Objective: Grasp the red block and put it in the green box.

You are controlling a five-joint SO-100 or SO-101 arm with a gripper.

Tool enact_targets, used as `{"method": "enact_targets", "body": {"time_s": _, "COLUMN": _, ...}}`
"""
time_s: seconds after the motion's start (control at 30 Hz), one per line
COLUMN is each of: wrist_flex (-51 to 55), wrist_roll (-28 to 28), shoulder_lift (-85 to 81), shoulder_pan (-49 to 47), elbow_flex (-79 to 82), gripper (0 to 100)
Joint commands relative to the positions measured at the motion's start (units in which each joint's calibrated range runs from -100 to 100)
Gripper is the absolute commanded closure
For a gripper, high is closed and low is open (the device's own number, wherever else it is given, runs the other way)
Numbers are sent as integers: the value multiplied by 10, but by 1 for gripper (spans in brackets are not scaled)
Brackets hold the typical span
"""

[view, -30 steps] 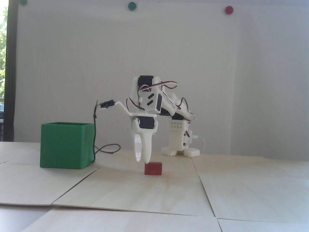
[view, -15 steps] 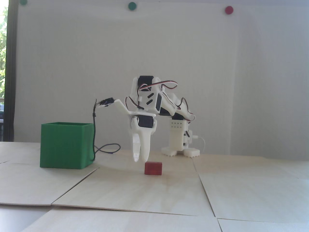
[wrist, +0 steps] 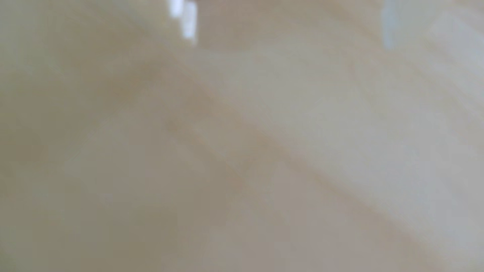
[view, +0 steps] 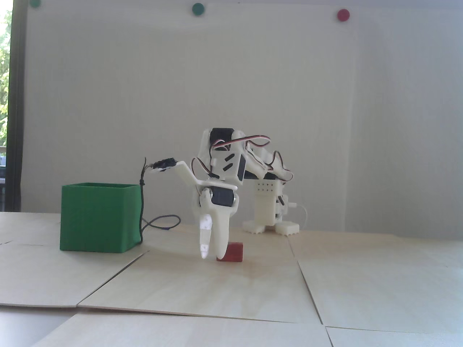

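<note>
In the fixed view the red block (view: pixel 235 252) lies on the pale wooden table, right of the green box (view: pixel 96 218). My white gripper (view: pixel 212 256) points down with its tips almost at table level. Its thicker finger covers the block's left end, while the thin finger stands just left of it. The jaws look slightly apart and nothing is clamped between them. The wrist view is badly blurred: only pale table and two bright fingertips (wrist: pixel 188 23) far apart at the top edge show. The block and the box cannot be made out there.
The arm's white base (view: pixel 269 213) stands behind the block. A dark cable (view: pixel 161 221) hangs from the wrist camera and loops on the table next to the box. Seams between wooden panels (view: pixel 307 285) cross the table. Coloured dots sit high on the wall.
The gripper has dropped from just above the block to table level and its finger now hides the block's left end. Block and box have not moved.
</note>
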Motion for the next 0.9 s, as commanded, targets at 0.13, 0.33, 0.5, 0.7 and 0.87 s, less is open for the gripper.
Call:
{"method": "enact_targets", "body": {"time_s": 0.13, "wrist_flex": 131, "wrist_roll": 65, "shoulder_lift": -93, "shoulder_pan": -8, "elbow_flex": -45, "gripper": 76}}
{"method": "enact_targets", "body": {"time_s": 0.33, "wrist_flex": 160, "wrist_roll": 73, "shoulder_lift": -112, "shoulder_pan": -1, "elbow_flex": -41, "gripper": 76}}
{"method": "enact_targets", "body": {"time_s": 0.5, "wrist_flex": 160, "wrist_roll": 74, "shoulder_lift": -112, "shoulder_pan": 6, "elbow_flex": -34, "gripper": 76}}
{"method": "enact_targets", "body": {"time_s": 0.7, "wrist_flex": 160, "wrist_roll": 73, "shoulder_lift": -111, "shoulder_pan": 6, "elbow_flex": 24, "gripper": 76}}
{"method": "enact_targets", "body": {"time_s": 0.87, "wrist_flex": 160, "wrist_roll": 72, "shoulder_lift": -112, "shoulder_pan": 5, "elbow_flex": 81, "gripper": 89}}
